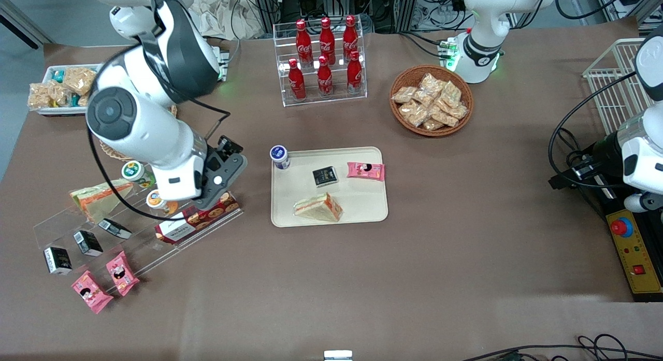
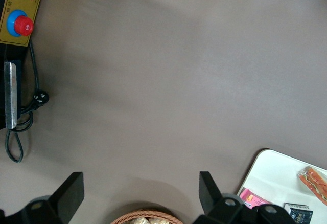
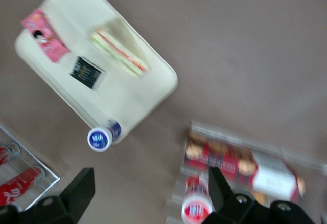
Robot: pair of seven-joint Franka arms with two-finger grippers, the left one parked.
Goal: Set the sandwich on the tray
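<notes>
Nearest the front camera, two pink snack packs and small black cartons lie at the low end of a clear acrylic stepped rack, toward the working arm's end of the brown table.

A red patterned biscuit box sits on that rack. The right arm's gripper hangs over the rack, high above the box; its two dark fingers stand wide apart with nothing between them.

The small clear-wrapped triangular sandwich wedge, pale bread with orange-red and green filling, lies flat on the large cream-beige rectangular plastic tray, at the tray's near edge, well apart from the gripper.

Farther back on the tray lie a black packet and a pink packet. A blue-capped white bottle stands at the tray's corner.

Farthest back are a clear rack of red cola bottles and a wicker basket of snack bags.
</notes>
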